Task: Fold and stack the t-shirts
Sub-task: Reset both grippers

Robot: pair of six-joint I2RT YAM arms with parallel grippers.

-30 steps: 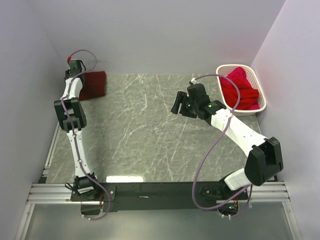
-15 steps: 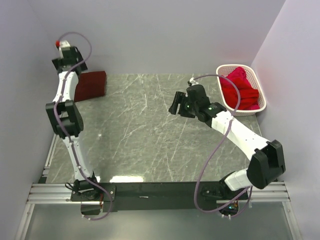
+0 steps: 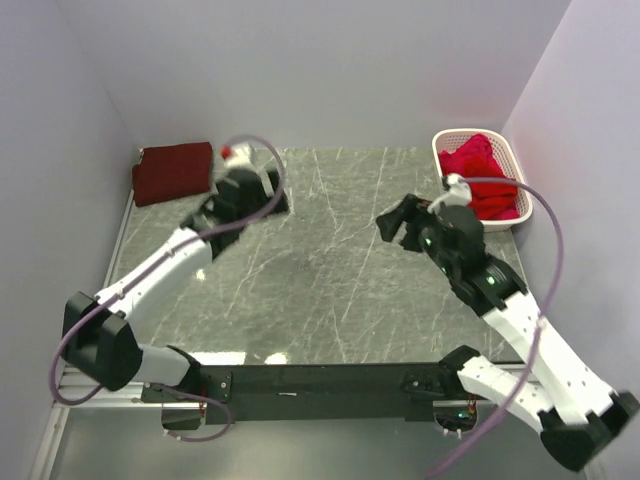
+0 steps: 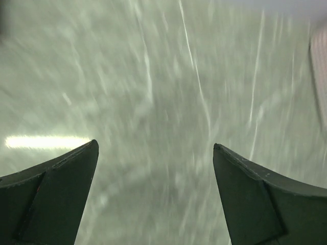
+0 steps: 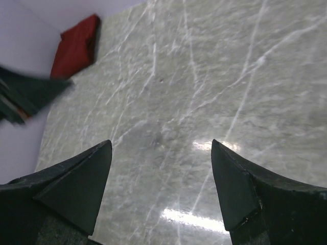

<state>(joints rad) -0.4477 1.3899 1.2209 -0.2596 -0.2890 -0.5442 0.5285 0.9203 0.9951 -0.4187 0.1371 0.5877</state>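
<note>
The dark maroon t-shirt (image 3: 173,172) lies folded flat in the far left corner of the marble table (image 3: 330,290), on its own, with nothing touching it. A second ago the left arm was reaching over that corner; now it has swung out toward the middle of the table. Its left gripper (image 4: 155,146) has sprung wide and is empty, so that shirt looks to be placed and let go. The rest of the t-shirts (image 3: 478,172), crimson ones, sit heaped in the white basket (image 3: 437,150) at the far right. The right gripper (image 5: 161,143) has drawn back a little toward the basket, jaws wide with only bare marble between them. I'd guess a fresh shirt gets fetched next.
</note>
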